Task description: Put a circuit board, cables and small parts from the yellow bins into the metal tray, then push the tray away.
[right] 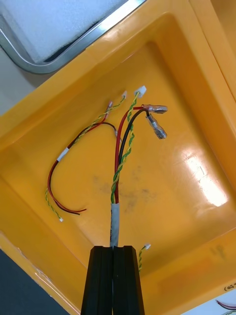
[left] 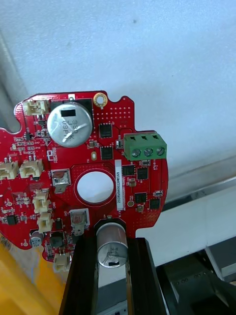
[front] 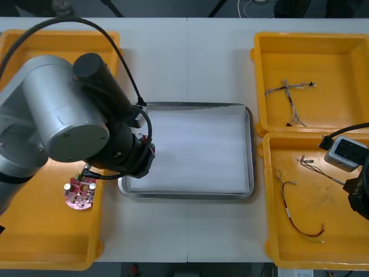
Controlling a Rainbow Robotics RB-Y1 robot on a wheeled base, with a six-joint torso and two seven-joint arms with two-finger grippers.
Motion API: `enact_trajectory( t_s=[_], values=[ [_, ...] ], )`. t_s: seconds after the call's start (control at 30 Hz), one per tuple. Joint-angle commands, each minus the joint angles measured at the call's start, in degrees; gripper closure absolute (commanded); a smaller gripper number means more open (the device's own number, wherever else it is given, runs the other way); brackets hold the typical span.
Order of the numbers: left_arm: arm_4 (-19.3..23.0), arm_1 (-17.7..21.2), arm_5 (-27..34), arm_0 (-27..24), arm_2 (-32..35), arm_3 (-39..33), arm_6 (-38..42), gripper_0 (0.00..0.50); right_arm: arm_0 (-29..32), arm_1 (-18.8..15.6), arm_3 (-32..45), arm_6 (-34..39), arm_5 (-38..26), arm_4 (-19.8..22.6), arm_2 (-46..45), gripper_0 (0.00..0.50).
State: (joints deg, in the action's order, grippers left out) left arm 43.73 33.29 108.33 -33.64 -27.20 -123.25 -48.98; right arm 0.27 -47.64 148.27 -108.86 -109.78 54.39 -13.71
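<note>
Left hand (left: 110, 242) clamped on the edge of a round red circuit board (left: 93, 167), over the 9 o'clock rim of the metal tray (front: 250, 144), white floor open beyond. Right hand (right: 114, 250) pinched shut on a cable bundle (right: 119, 167) inside the 4 o'clock yellow bin (right: 196, 192), walls well apart.

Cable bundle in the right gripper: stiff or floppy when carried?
Likely floppy: the right gripper pinches the cable bundle only at its taped middle, and the thin wires fan out and curve beyond it. Probably light. Its loose connector ends could snag on the yellow bin wall or metal tray rim. The left gripper holds a circuit board over the tray.
</note>
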Motion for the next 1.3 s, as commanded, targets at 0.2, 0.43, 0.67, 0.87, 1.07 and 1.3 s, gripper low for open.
enact_trajectory(
  t_s=[0.2, 0.43, 0.67, 0.87, 1.07, 1.3],
  values=[
    [-3.9, -3.1, -6.9, -3.8, -7.4, 7.2, 4.8, 0.5, -2.7, -3.4, 1.7, 2.1, -0.2, 2.6, -1.8, 0.5],
    [-5.8, -3.1, -11.0, -4.3, -11.3, 10.1, 5.1, 0.5, -2.8, -3.3, 1.7, 2.1, -0.2, 3.7, -1.8, 0.5],
    [-6.2, -3.1, -12.9, -4.4, -13.2, 11.4, 5.1, 0.5, -2.8, -3.3, 1.7, 2.1, -0.2, 3.6, -1.8, 0.5],
    [-7.1, -3.0, -13.3, -4.4, -14.2, 11.8, 5.2, 0.5, -2.8, -3.2, 1.7, 2.2, -0.2, 3.5, -1.8, 0.5],
    [-7.0, -3.0, -13.4, -4.4, -14.2, 11.7, 5.5, 0.498, -2.8, -3.1, 1.7, 2.2, -0.2, 3.5, -1.8, 0.5],
    [-7.1, -3.0, -13.4, -4.5, -14.2, 11.4, 6.4, 0.0, -2.8, -3.2, 1.7, 2.3, -0.2, 3.5, -1.8, 0.5]
  ],
)
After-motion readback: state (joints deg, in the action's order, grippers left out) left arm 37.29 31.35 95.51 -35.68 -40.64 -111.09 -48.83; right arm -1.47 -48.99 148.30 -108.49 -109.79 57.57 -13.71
